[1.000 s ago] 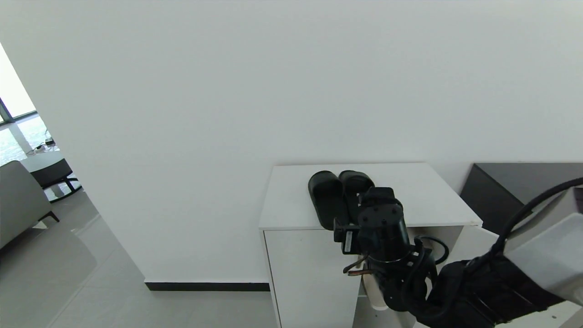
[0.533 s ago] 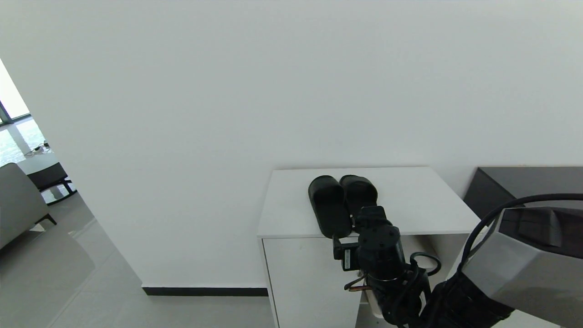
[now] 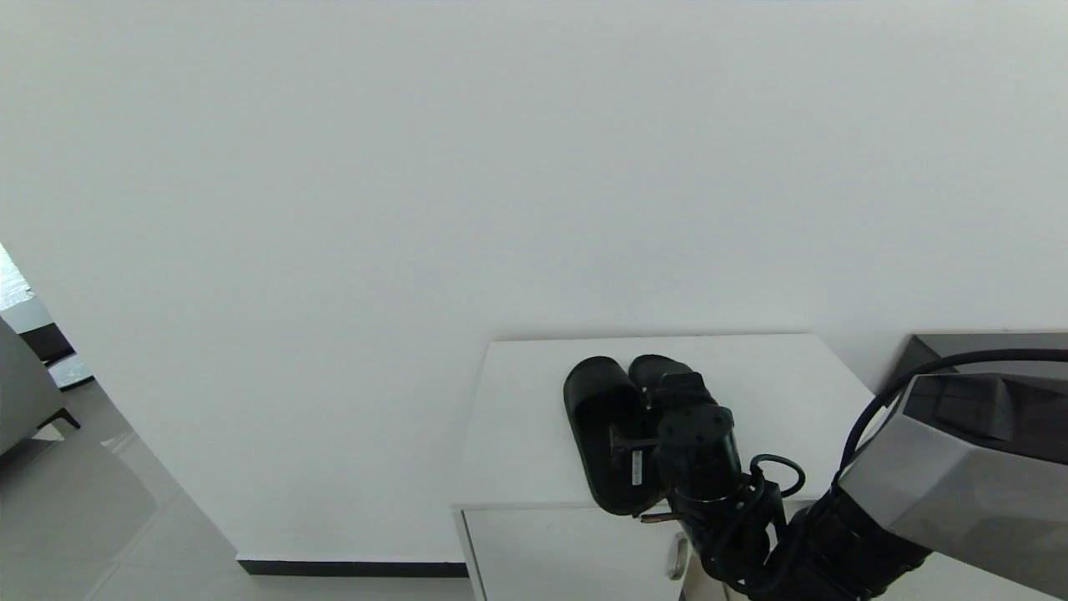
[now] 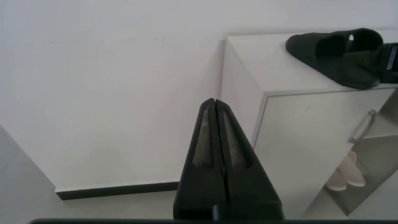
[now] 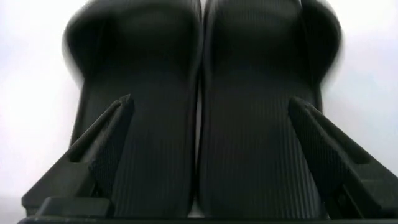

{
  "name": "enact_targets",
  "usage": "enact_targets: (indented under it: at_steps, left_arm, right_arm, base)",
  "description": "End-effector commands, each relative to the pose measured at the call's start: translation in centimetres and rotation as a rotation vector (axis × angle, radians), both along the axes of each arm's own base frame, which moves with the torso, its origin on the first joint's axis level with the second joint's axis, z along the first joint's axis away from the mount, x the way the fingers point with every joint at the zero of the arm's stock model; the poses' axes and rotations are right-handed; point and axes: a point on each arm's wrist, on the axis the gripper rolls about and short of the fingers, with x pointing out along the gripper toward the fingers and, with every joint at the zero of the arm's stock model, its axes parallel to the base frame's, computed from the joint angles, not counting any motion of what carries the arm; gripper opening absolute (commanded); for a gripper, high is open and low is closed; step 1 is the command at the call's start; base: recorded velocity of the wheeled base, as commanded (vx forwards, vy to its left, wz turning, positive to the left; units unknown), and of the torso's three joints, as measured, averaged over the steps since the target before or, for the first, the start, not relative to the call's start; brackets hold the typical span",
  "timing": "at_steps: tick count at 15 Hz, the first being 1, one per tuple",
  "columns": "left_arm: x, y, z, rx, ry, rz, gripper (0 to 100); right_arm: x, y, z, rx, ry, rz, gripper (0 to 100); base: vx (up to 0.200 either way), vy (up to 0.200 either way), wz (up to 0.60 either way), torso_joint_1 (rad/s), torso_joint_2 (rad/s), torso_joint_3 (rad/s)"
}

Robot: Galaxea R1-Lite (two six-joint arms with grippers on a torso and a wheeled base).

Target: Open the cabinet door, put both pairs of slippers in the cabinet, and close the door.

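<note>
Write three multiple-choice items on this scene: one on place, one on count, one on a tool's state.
1. The black slippers lie: A on the floor; B on the white cabinet's top; C on a chair.
2. Slippers on that top: A one; B four; C two.
3. The left tool is: A shut, empty; B open; C shut on a slipper.
Key: 1 B, the head view shows them on it; 2 C, one pair lies there; 3 A, its fingers meet with nothing between.
</note>
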Motion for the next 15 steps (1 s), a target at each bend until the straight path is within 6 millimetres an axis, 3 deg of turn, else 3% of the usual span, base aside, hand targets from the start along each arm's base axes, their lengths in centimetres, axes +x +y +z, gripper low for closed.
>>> enact_targets:
  at_steps: [1,13,14,15]
  left_arm:
    - [0.0,0.0,0.0,-0.001,0.001,0.0,0]
    - [0.0,0.0,0.0,-0.005,0.001,0.002,0]
    - [0.0,0.0,0.0,-0.005,-0.001,0.002,0]
    - [0.0,0.0,0.0,-0.005,-0.001,0.002,0]
  right_arm:
    - [0.7,0.2,-0.3,-0.01,0.0,-0.003,100]
    - [3.6,0.3,-1.4,-0.006,-0.005,-0.006,100]
    - [3.6,0.4,-1.8,-0.012,0.0,-0.004,0]
    - [3.8,0.5,-1.8,-0.014,-0.005,-0.003,0]
  base:
    - [0.2,0.0,0.0,-0.002,0.01,0.007]
    - [0.0,0.0,0.0,0.0,0.0,0.0]
    - [0.0,0.0,0.0,0.0,0.0,0.0]
    - [0.0,0.0,0.0,0.0,0.0,0.0]
